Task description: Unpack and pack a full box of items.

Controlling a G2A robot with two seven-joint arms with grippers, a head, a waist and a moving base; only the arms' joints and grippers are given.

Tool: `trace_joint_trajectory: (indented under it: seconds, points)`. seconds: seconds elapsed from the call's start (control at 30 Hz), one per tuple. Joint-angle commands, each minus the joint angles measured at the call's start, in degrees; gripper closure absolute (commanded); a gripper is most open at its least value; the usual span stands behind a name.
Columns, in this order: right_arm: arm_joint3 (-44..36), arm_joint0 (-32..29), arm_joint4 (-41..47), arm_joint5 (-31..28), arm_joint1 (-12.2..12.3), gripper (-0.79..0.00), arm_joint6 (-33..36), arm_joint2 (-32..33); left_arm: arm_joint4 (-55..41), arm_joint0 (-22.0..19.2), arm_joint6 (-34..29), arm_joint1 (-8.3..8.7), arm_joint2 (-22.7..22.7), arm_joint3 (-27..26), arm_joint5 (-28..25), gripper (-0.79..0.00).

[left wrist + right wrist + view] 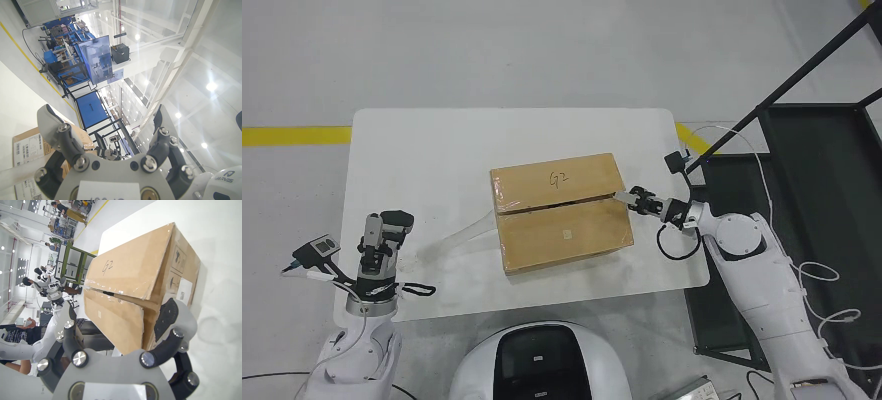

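A brown cardboard box [560, 212] marked in pen lies in the middle of the white table [432, 150], its two top flaps meeting at a seam with torn clear tape. My right gripper [632, 197] is at the box's right end, level with the seam, and it is open. In the right wrist view the box [128, 266] has its nearer top flap's corner between the spread fingers of the gripper [119, 317]. My left gripper [385, 228] stands open near the table's front left, apart from the box, holding nothing. The left wrist view shows the box's labelled end [28, 144] beyond that open gripper [104, 121].
A clear strip of tape [470, 234] trails from the box's left end onto the table. A black metal rack [812, 200] stands just off the table's right edge, behind the right arm. Bare tabletop lies left of and behind the box.
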Motion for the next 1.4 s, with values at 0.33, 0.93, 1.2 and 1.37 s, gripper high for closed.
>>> trace_joint_trajectory:
  seconds: [0.33, 0.93, 1.2, 1.37]
  points:
    - [4.17, 2.37, 9.09, -2.44, 0.16, -0.785, 7.35, -1.45, 0.0, 0.0, 0.0, 0.0, 0.0, 0.0, 0.0, -0.785]
    - [3.62, 1.85, 18.4, -11.24, 1.7, -0.785, 18.19, 0.97, 0.0, 0.0, 0.0, 0.0, 0.0, 0.0, 0.0, -0.785]
    - [-3.42, -1.74, 20.15, -10.13, 3.29, -0.785, 19.3, 1.57, 0.0, 0.0, 0.0, 0.0, 0.0, 0.0, 0.0, -0.785]
    - [-9.11, -4.62, 20.62, -9.49, 4.67, -0.785, 19.94, 2.42, 0.0, 0.0, 0.0, 0.0, 0.0, 0.0, 0.0, -0.785]
